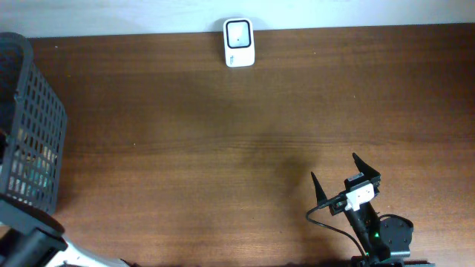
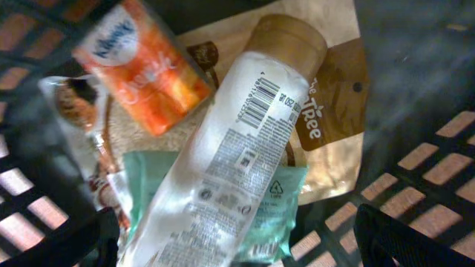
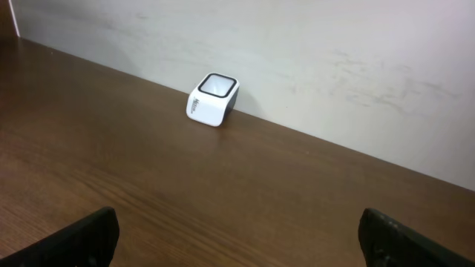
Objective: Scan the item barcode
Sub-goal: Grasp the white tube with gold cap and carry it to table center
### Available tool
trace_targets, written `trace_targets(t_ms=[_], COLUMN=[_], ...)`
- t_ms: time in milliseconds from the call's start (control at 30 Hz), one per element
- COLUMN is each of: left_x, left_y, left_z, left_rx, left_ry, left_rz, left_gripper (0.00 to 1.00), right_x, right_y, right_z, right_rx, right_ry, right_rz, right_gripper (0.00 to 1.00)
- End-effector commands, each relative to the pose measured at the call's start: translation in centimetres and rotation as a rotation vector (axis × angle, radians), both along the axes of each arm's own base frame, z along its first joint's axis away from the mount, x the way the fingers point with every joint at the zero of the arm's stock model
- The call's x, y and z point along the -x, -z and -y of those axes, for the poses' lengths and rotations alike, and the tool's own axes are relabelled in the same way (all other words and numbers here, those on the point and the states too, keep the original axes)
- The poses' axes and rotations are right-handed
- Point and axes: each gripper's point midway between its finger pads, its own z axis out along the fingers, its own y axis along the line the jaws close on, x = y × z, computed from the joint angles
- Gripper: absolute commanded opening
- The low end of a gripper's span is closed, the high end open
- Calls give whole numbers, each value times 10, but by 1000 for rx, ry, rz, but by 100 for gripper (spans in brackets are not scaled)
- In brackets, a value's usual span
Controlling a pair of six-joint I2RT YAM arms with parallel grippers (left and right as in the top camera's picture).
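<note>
White plastic bottle with tan cap (image 2: pixel 237 141) lies barcode-up inside the black mesh basket (image 1: pixel 37 119). We see left gripper (image 2: pixel 245 241) over it, jaws spread. Right gripper (image 1: pixel 341 178) sits over brown wooden table (image 1: pixel 185 148), jaws spread too.

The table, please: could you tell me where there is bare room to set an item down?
The table is bare between the basket, the scanner at the far edge and the right gripper. Inside the basket it is crowded: a white bottle lies over a teal pack and a brown pouch.
</note>
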Motion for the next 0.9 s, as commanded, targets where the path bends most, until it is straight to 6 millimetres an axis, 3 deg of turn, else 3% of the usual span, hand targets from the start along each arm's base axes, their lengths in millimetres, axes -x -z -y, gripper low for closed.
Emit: trace_targets(t_ms=[0, 200, 367, 500, 700, 867], left_x=[1, 0, -2, -2, -2, -3], left_y=[33, 62, 75, 76, 76, 63], left_z=[1, -2, -4, -4, -4, -3], left_rx=[63, 101, 111, 114, 114, 107], left_ry=[31, 28, 28, 29, 28, 29], left_rz=[-39, -75, -83, -85, -85, -75], left_gripper=[98, 90, 72, 40, 1, 0], right_x=[1, 1, 1, 1, 1, 1], right_y=[2, 2, 2, 2, 2, 2], right_z=[-2, -2, -2, -2, -2, -2], right_rx=[-10, -10, -10, -10, -10, -10], right_ry=[-11, -11, -11, -11, -11, -11], right_rz=[-5, -5, -5, -5, -5, -5], right_gripper=[98, 98, 98, 98, 98, 98])
